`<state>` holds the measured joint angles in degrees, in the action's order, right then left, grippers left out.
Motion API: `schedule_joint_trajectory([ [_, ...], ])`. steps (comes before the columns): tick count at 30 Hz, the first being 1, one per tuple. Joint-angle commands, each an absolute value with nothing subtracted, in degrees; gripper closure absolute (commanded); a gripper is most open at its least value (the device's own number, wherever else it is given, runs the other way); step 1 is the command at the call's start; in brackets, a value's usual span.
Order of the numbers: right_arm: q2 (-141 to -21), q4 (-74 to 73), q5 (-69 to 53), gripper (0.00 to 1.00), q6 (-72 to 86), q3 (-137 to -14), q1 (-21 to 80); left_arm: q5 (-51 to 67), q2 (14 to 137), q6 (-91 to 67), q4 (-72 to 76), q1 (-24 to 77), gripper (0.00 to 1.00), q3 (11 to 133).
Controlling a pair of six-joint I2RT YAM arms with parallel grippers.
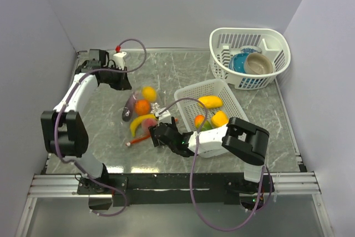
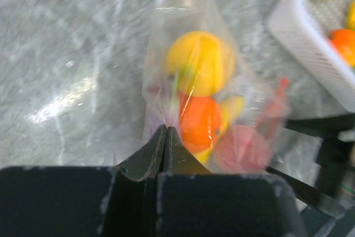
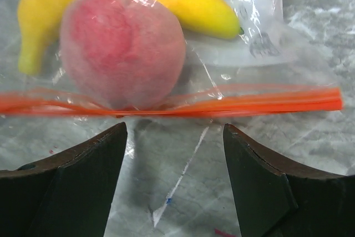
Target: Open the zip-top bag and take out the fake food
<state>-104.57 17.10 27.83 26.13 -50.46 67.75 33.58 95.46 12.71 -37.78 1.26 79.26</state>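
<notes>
Bare table (image 1: 183,70) behind zip-top bag (image 1: 141,112), white basket (image 1: 191,88) seemingly just right

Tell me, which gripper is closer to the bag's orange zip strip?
Right. The right gripper sits open just short of the zip strip. The left gripper is shut on the opposite end of the zip-top bag, with the fake food between.

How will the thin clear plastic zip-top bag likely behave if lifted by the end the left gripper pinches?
Probably floppy: the clear plastic zip-top bag creases where the left gripper pinches it. Its glossy round orange fruit and pink peach would likely slide toward the red-orange zip strip.
</notes>
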Motion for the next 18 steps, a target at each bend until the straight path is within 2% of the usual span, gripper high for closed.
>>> schedule_joint_trajectory([
  [1, -102.22, 19.07, 29.71, 0.22, 27.86, -49.83, 68.29, 36.57, 90.27, 14.32, -42.19, 2.99, 0.99, 78.76],
  [4, -102.39, 19.33, 30.06, 0.2, 27.77, -49.83, 68.47, 34.9, 90.44, 15.03, -41.13, 3.08, 0.99, 75.33],
  [10, -103.36, 19.95, 31.81, 0.07, 26.63, -51.32, 68.47, 29.1, 93.6, 15.82, -36.58, 3.34, 0.99, 69.35],
  [18, -106.08, 22.76, 31.73, 0.05, 23.21, -54.58, 68.99, 21.63, 97.2, 15.56, -31.73, 5.71, 0.99, 65.57],
])
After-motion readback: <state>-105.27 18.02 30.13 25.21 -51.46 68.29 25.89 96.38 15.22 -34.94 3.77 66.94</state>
